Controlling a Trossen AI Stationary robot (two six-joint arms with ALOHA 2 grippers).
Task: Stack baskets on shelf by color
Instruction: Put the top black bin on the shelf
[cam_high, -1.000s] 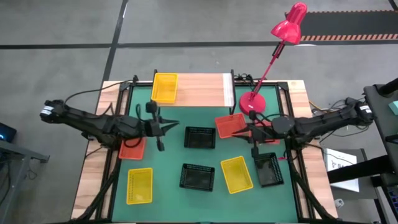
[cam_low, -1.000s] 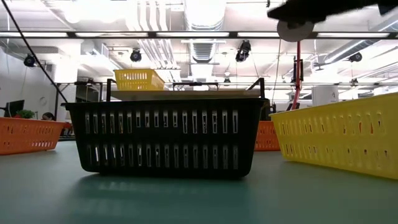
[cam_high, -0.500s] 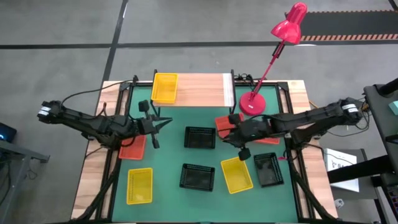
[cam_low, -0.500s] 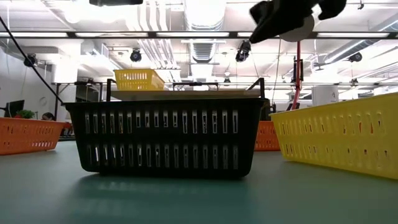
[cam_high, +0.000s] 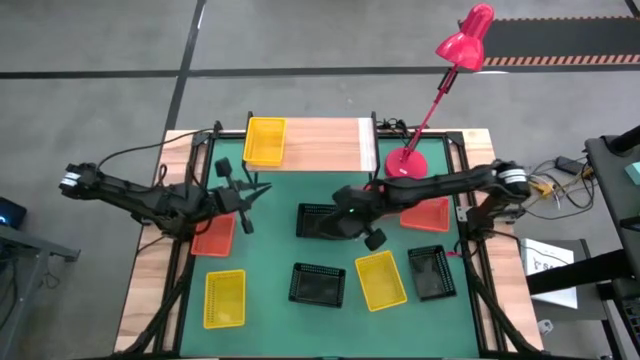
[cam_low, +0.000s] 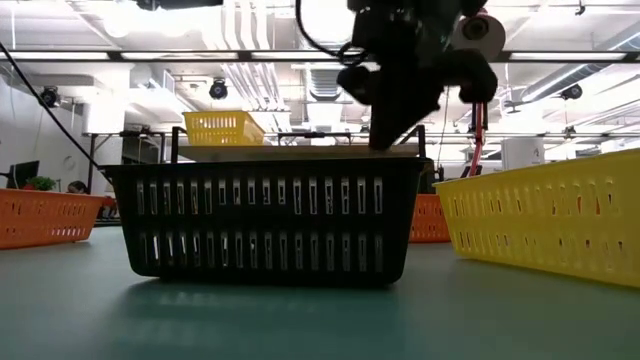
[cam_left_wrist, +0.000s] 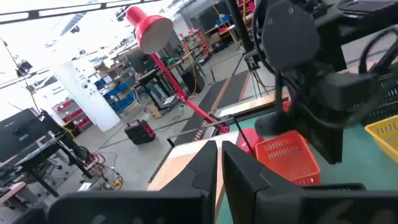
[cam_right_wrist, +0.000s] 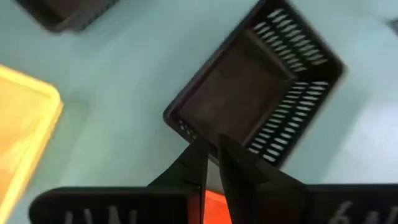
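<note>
My right gripper (cam_high: 338, 218) is shut and tips downward over a black basket (cam_high: 312, 224) that rests on its base mid-table. In the right wrist view its fingertips (cam_right_wrist: 212, 149) stand over that black basket's (cam_right_wrist: 249, 99) near rim, apart from it as far as I can see. My left gripper (cam_high: 258, 190) is shut, level and holds nothing, above the table's left part near an orange basket (cam_high: 213, 238). One yellow basket (cam_high: 265, 140) sits on the left end of the shelf (cam_high: 325, 145). Another orange basket (cam_high: 425, 213) lies at the right.
On the green mat lie two yellow baskets (cam_high: 224, 298) (cam_high: 381, 280) and two more black baskets (cam_high: 318, 284) (cam_high: 433, 272). The pink-red lamp's base (cam_high: 405, 165) stands by the shelf's right end. The shelf's middle and right stretch is bare wood.
My right gripper has swept toward the table's left, from over the orange baskets at the right to above the middle black basket, and has tipped from level to slanting downward. My left gripper has drawn back a little toward the left edge.
</note>
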